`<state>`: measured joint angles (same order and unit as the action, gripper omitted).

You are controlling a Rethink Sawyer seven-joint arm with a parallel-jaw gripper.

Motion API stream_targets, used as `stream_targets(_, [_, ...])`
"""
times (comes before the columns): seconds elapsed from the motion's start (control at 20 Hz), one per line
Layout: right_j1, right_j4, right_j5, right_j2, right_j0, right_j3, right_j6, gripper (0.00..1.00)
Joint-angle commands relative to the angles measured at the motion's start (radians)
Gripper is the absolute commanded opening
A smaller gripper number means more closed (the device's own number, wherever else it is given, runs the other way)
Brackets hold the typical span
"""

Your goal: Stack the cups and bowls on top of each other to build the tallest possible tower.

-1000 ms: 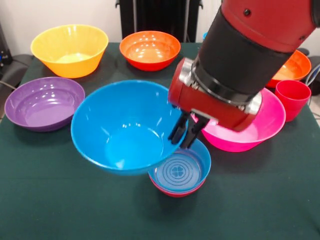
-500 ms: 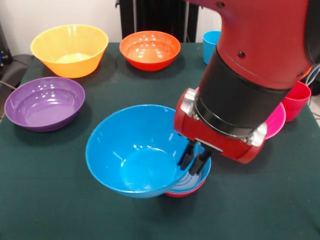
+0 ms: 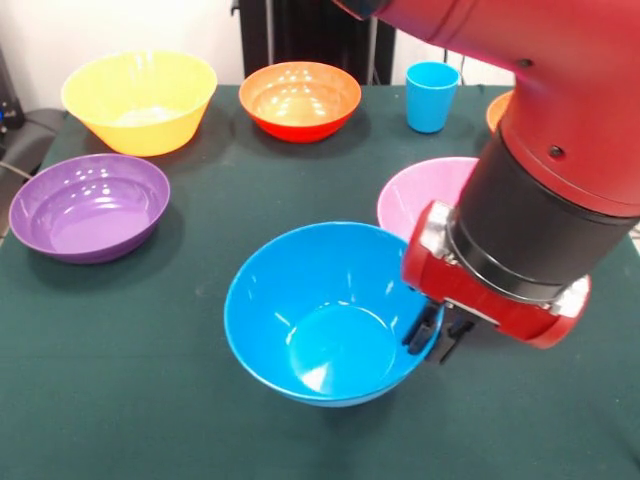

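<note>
My gripper (image 3: 437, 338) is shut on the right rim of the medium blue bowl (image 3: 320, 320), with one finger inside and one outside. The bowl is upright at the table's front middle. The small blue bowl and the small magenta-red bowl are hidden, so the tower under it does not show. The light blue cup (image 3: 431, 96) stands at the back. The red cup is hidden behind my arm. The pink bowl (image 3: 425, 195) sits just behind the blue one, partly covered by my arm.
A yellow bowl (image 3: 139, 100) and an orange-red bowl (image 3: 299, 100) stand at the back. A purple bowl (image 3: 88, 205) is at the left. The edge of a second orange bowl (image 3: 497, 108) shows beside my arm.
My gripper has carried the medium blue bowl to the right and down. The two small bowls, seen earlier beside it, are now covered by it.
</note>
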<state>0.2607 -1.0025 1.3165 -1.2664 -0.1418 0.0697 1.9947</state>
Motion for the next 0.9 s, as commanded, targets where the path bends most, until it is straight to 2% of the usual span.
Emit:
stream_targets(0.05, [0.0, -0.08, 0.06, -0.141, 0.004, -0.016, 0.188, 0.0])
stream_targets(0.3, [-0.001, -0.113, 0.076, -0.192, 0.004, 0.001, 0.172, 0.0])
stream_targets(0.5, [0.0, -0.098, 0.077, -0.189, 0.021, 0.031, 0.168, 0.0])
stream_targets(0.9, [-0.007, -0.02, 0.064, -0.09, 0.087, 0.139, 0.167, 0.0])
